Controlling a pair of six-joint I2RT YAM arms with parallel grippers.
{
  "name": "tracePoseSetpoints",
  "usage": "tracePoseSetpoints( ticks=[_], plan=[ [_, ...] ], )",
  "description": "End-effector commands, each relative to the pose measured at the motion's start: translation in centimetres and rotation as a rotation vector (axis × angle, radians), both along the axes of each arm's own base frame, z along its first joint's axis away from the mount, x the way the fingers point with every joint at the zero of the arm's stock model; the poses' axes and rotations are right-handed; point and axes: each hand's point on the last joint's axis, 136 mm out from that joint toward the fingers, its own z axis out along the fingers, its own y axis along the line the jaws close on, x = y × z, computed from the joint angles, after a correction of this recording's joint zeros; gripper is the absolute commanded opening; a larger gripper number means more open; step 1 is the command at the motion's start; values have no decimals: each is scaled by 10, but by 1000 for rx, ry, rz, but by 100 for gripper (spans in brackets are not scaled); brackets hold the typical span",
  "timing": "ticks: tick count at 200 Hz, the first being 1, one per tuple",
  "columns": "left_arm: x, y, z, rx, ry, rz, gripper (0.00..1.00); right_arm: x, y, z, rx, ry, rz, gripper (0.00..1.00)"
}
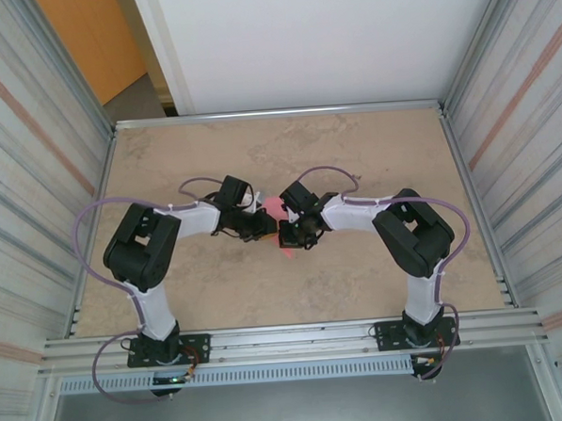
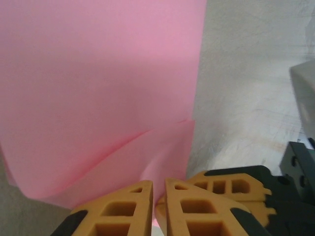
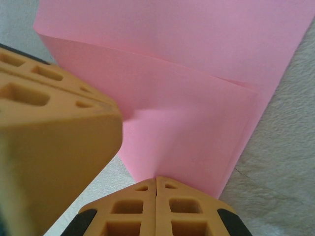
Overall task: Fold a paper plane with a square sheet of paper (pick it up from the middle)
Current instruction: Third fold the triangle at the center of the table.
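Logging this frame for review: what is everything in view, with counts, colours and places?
sheet of paper: one, pink, partly folded, at the table's centre between the two grippers.
table: one, mottled beige top, bearing the paper.
side panels: two, grey corrugated metal, left and right of the table.
back wall: one, white, beyond the table's far edge.
orange panel: one, far left corner.
rail: one, silver, near edge under the arm bases.
cables: two, lilac, one looping along each arm.
arms: two, white and black, reaching inward.
left gripper: one, orange fingers, partly open by the paper.
right gripper: one, orange fingers, shut on the paper's edge.
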Motion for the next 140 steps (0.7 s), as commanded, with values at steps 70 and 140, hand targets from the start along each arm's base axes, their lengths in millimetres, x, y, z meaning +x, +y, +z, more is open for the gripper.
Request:
tracePoseSetpoints(
  ticks=[70,140],
  plan=[
    [14,42,-37,255,20,29,14,-33,-56,-49,-232,143,-41,4],
    [54,87,-37,277,19,133,14,-37,-72,-47,-241,146,-37,4]
  ],
)
